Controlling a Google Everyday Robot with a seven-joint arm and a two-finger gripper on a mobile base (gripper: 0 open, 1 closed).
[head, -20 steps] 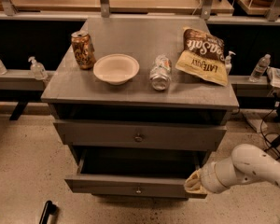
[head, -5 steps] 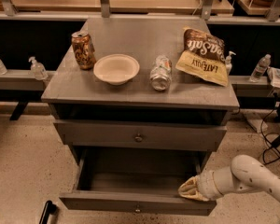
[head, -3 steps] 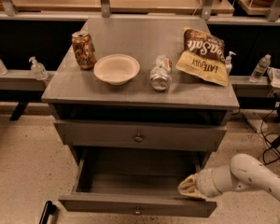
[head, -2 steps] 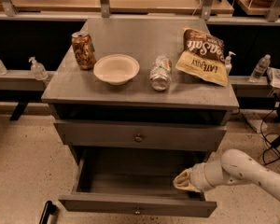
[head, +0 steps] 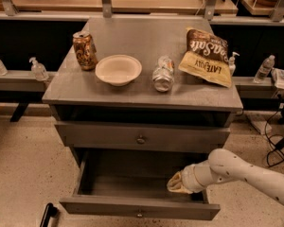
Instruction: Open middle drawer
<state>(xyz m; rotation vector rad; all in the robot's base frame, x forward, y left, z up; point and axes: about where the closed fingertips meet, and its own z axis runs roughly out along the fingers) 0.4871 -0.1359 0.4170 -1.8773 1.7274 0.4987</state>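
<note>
The middle drawer (head: 109, 206) stands pulled far out of the grey cabinet. Its low flat front with a small round knob (head: 139, 214) faces me at the bottom of the view, and its inside looks empty. My gripper (head: 176, 183), wrapped in a tan cover on the end of the white arm (head: 236, 171), reaches in from the right. It sits inside the drawer near the right wall, just behind the front panel. The lowest drawer is hidden below.
The taller top drawer (head: 180, 138) is closed. On the cabinet top stand a brown can (head: 84, 50), a white bowl (head: 118, 69), a lying silver can (head: 163, 73) and a chip bag (head: 206, 56). Cables (head: 274, 148) lie on the floor at the right. A black object (head: 47, 215) is at the lower left.
The middle drawer has come much further out than 6.7 s ago. Since then my gripper has moved from the drawer's right front corner down and left, into the drawer.
</note>
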